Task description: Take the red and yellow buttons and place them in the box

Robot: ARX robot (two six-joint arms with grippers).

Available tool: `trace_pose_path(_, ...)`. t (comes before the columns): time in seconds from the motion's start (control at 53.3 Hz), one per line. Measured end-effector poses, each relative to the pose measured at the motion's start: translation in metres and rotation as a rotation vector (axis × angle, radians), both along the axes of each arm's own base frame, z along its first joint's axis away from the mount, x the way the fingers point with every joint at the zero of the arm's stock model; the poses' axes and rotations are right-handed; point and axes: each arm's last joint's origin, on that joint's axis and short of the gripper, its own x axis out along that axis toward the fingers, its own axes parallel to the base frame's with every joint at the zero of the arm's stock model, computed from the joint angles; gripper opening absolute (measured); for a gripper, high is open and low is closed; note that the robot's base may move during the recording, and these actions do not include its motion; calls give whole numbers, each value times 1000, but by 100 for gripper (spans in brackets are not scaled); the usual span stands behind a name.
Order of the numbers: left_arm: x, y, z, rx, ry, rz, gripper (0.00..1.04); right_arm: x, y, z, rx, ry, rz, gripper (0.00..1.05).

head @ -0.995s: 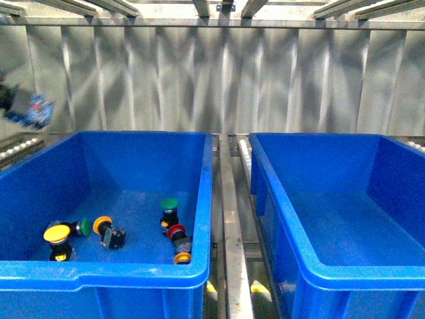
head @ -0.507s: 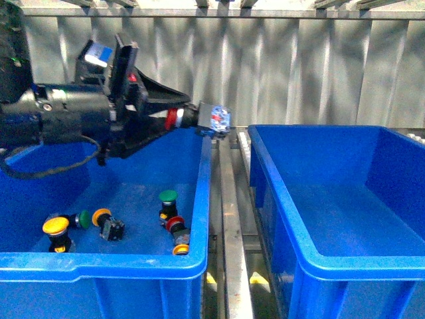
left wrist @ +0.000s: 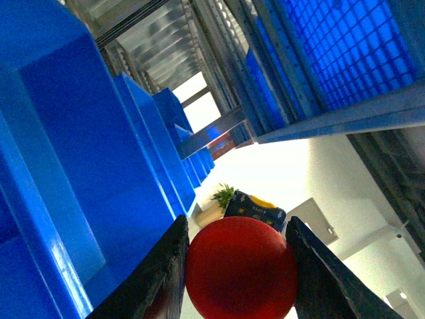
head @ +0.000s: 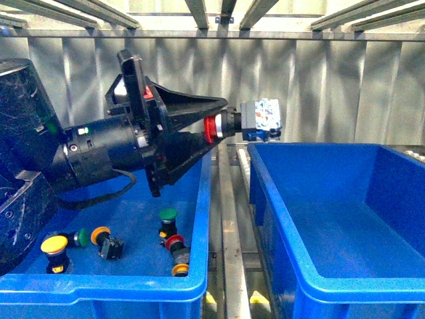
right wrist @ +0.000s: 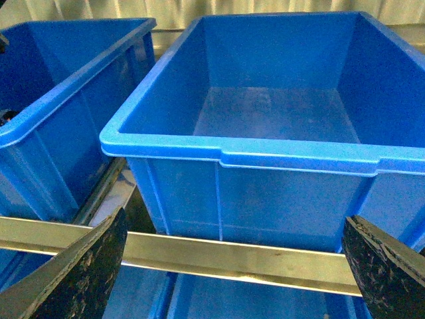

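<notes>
My left gripper (head: 214,127) is shut on a red button (head: 212,127), held sideways in the air above the gap between the two blue bins. The button's black body and blue-white end (head: 260,119) point toward the right bin. In the left wrist view the red button's cap (left wrist: 241,268) fills the space between the black fingers (left wrist: 166,276). The box (head: 319,166) on the right is empty. The left bin (head: 99,284) holds a yellow button (head: 54,244), another yellow one (head: 101,234), a red button (head: 176,240) and green ones (head: 168,214). My right gripper (right wrist: 236,266) is open, low in front of the box (right wrist: 232,156).
A metal rail (right wrist: 232,259) crosses in front of the box just beyond my right gripper's fingers (right wrist: 388,272). Metal rails (head: 229,219) run between the two bins. A corrugated metal wall (head: 332,86) stands behind them, with shelf beams overhead.
The left arm came into the front view from the left with the red button in its grip and moved right, from over the left bin to the gap between the bins.
</notes>
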Motion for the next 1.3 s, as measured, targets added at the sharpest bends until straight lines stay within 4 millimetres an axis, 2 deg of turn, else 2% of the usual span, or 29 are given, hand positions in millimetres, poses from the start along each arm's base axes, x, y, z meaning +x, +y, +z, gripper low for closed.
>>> trace_pose_path(0.169, 16, -10, 9, 14, 12, -83, 35, 0, 0, 0, 0, 0, 0, 98)
trace_pose_path(0.375, 26, -41, 17, 86, 12, -180, 35, 0, 0, 0, 0, 0, 0, 98)
trace_pose_path(0.563, 31, -46, 22, 105, -10, -173, 35, 0, 0, 0, 0, 0, 0, 98)
trace_pose_path(0.676, 33, -46, 21, 117, -11, -163, 35, 8, -7, 5, 213, 14, -94, 98)
trace_pose_path(0.807, 32, -49, 21, 126, -24, -162, 35, 31, -36, 45, 603, -30, -200, 98)
trace_pose_path(0.826, 32, -49, 21, 126, -26, -161, 35, 32, -39, 48, 616, -34, -209, 98)
trace_pose_path(0.863, 31, -50, 20, 131, -28, -159, 35, 41, -50, 64, 753, -50, -216, 98)
trace_pose_path(0.995, 28, -49, 25, 142, -41, -139, 35, 59, -64, 101, 958, -89, -207, 98)
trace_pose_path(1.07, 24, -50, 28, 149, -59, -138, 35, 69, -65, 112, 1024, -90, -229, 98)
trace_pose_path(1.201, 16, -56, 36, 154, -96, -137, 35, 96, -52, 115, 1139, 99, -315, 98)
trace_pose_path(1.295, 12, -63, 38, 167, -107, -149, 35, 112, -44, 121, 1187, 132, -301, 98)
